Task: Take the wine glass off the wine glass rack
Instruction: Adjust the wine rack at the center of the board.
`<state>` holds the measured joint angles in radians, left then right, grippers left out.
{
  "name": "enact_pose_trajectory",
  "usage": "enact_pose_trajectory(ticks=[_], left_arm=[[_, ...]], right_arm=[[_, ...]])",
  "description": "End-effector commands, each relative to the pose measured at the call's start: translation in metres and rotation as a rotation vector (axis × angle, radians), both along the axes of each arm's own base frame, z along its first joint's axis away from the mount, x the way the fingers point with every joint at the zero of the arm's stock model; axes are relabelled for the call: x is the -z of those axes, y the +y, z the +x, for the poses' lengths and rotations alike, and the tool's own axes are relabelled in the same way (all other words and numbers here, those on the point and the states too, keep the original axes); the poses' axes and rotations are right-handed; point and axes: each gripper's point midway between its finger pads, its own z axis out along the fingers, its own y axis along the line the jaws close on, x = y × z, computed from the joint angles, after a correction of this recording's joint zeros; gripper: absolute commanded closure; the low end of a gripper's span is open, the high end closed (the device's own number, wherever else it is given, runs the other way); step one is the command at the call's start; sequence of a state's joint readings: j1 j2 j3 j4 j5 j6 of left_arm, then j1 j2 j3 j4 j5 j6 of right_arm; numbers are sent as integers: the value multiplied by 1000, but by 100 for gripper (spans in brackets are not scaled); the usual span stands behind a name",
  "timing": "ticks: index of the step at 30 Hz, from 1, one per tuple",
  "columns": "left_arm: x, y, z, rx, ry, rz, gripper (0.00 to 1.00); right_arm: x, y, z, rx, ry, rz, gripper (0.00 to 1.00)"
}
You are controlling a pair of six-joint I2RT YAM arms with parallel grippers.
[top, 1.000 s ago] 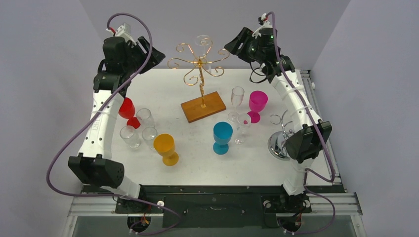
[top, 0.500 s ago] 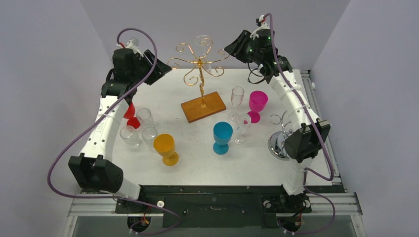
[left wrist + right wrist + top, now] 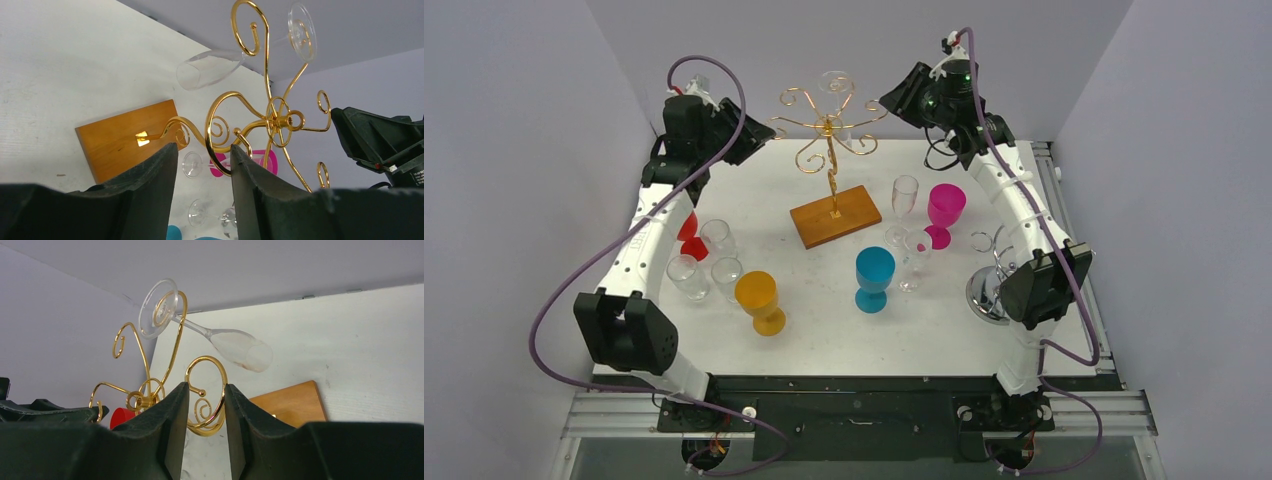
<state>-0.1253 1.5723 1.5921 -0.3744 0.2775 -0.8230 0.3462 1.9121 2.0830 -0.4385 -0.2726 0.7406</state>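
Observation:
The gold wire wine glass rack (image 3: pixel 829 150) stands on its brown wooden base (image 3: pixel 835 216) at the back middle. A clear wine glass (image 3: pixel 836 88) hangs upside down from a top curl, its bowl (image 3: pixel 210 69) and foot (image 3: pixel 300 31) clear in the left wrist view and its bowl (image 3: pixel 241 348) in the right wrist view. My left gripper (image 3: pixel 762 137) hovers just left of the rack, open, a gold curl (image 3: pixel 220 130) just beyond its right fingertip (image 3: pixel 250 170). Right of the rack, my right gripper (image 3: pixel 884 98) is open, its narrow gap framing another curl (image 3: pixel 206 390). Neither touches the glass.
On the table stand a red goblet (image 3: pixel 688 228), orange goblet (image 3: pixel 758 298), blue goblet (image 3: pixel 875 272), magenta goblet (image 3: pixel 945 207) and several clear glasses (image 3: pixel 717 238) (image 3: pixel 905 196). A chrome stand (image 3: pixel 986 290) sits at the right, partly behind my right arm.
My left arm has swung right and closer to the rack. Both grippers' jaws have narrowed. The right gripper has barely shifted.

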Motion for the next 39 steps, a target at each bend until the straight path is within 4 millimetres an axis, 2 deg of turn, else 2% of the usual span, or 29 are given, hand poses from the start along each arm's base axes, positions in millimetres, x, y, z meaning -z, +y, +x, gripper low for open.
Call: enact_pose_trajectory(ticks=[1, 8, 14, 19, 29, 35, 39], left_arm=[[-17, -2, 9, -1, -60, -16, 62], [-15, 2, 16, -18, -46, 12, 71], [-11, 3, 22, -11, -27, 30, 85], [-14, 4, 26, -6, -29, 38, 89], [-15, 9, 28, -5, -24, 49, 96], [-18, 17, 32, -18, -28, 51, 100], [-27, 18, 37, -21, -43, 54, 100]], right_arm=[[0, -1, 3, 15, -22, -28, 71], [5, -1, 3, 17, -12, -37, 72], [12, 3, 3, 19, -2, -47, 73], [14, 6, 4, 13, 1, -49, 74], [24, 8, 8, 36, 27, -45, 86], [17, 11, 2, 41, 21, -34, 100], [12, 17, -4, 31, 27, -13, 100]])
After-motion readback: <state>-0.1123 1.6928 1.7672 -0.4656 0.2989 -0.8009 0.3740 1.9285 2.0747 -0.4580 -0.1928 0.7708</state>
